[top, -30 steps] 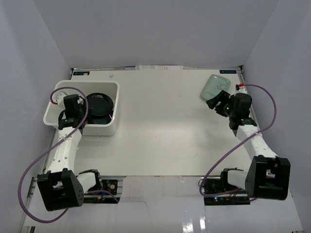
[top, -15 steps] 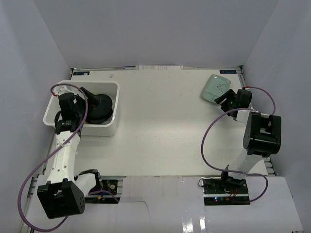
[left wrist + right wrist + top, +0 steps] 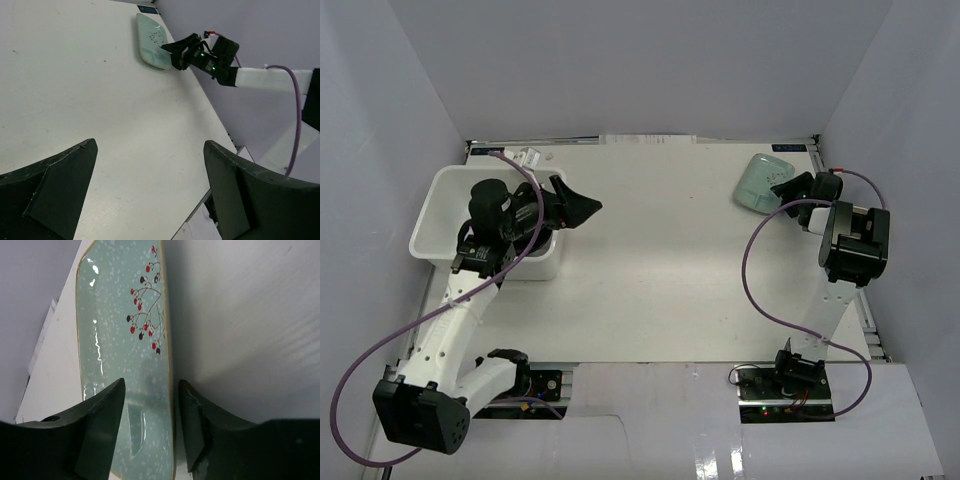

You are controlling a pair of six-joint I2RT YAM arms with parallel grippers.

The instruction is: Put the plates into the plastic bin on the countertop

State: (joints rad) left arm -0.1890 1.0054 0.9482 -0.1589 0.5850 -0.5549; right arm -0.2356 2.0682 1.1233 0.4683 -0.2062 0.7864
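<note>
one right pincer (image 3: 150, 390) spread astride rim of mint plate (image 3: 115, 315)

We record three plain enclosure panels: a pale grey left wall (image 3: 380, 120), a pale grey back wall (image 3: 640, 70) and a pale grey right wall (image 3: 910, 120), all bare. At the foot of the back wall we list a small dark blue rectangular label (image 3: 487, 152) near the left corner, a second dark blue label (image 3: 790, 148) near the right corner, and a thin white strip (image 3: 650, 139) between them. At the near edge we note a glossy white panel (image 3: 650, 445) catching reflections.
</note>
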